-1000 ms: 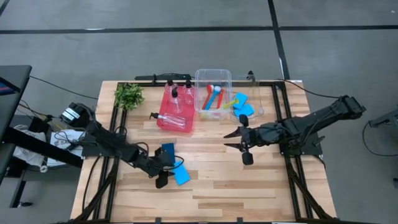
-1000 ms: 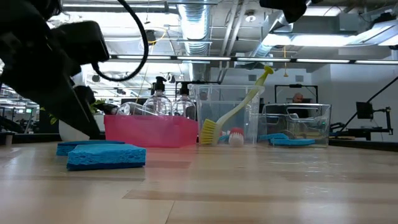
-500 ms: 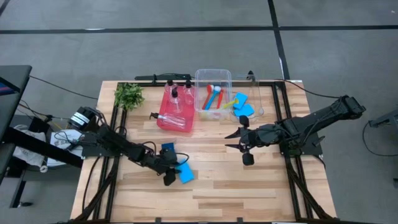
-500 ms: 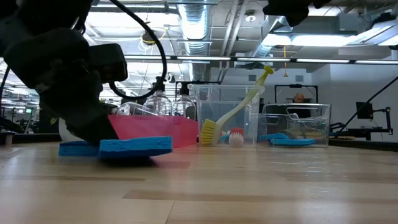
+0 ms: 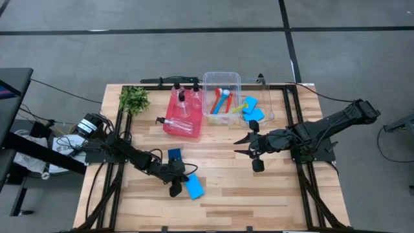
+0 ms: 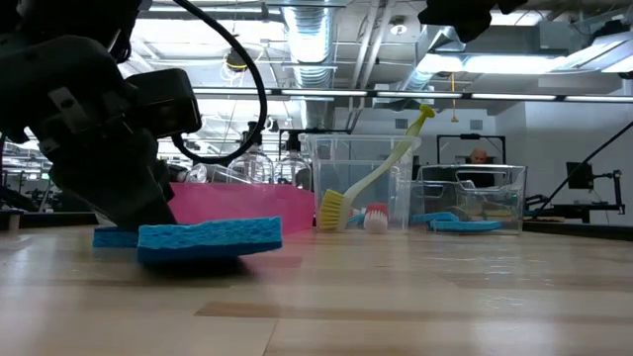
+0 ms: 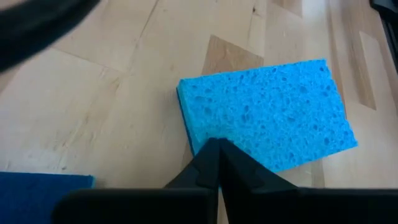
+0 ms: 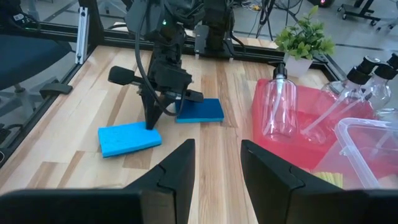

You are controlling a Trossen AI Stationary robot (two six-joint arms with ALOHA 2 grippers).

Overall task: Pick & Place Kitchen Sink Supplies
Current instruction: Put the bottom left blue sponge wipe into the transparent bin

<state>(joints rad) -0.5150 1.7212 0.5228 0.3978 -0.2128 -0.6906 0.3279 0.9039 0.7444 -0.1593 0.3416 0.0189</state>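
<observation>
The left gripper [image 5: 180, 186], lower left of centre in the high view, has its fingers [image 7: 214, 163] pressed together with their tips at the near edge of a blue sponge [image 5: 193, 188]; they look shut on nothing, the sponge lying flat on the table [image 5: 272, 194]. A second sponge [image 5: 174, 155] lies just behind the gripper. The step in hand seems to be picking up this sponge, and the grab looks missed. Next, I judge, the fingers must open, straddle the sponge and close across it, then carry it to the bin [image 5: 266, 107] at upper right, where other sponges sit. The right gripper [image 5: 249, 147] hovers right of centre, fingers partly apart, holding nothing.
</observation>
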